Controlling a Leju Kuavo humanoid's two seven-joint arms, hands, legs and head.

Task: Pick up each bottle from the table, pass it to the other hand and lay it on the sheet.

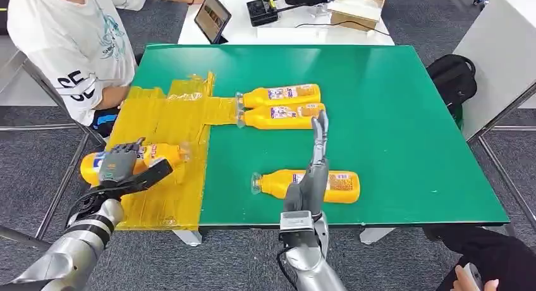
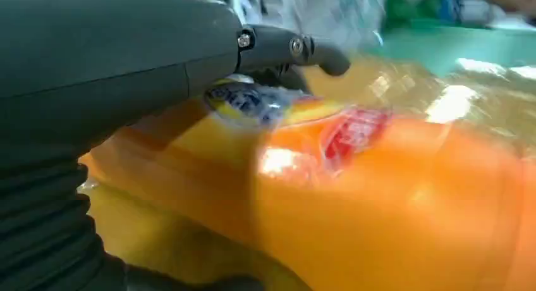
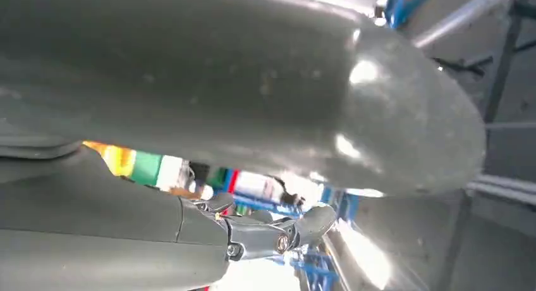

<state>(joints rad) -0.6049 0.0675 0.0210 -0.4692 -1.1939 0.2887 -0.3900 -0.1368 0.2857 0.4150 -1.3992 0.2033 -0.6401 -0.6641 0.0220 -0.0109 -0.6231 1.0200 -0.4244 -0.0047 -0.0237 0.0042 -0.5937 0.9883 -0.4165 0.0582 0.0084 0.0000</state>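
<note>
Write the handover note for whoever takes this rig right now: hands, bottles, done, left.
Left hand grips a bottle over the yellow sheet, not released.
Right hand is open, fingers straight, over the nearest bottle on the green table.
Two bottles lie side by side, necks at the sheet's edge, bodies on the table.
Done: none clearly laid down.
Left: release this bottle; transfer the other three.
</note>
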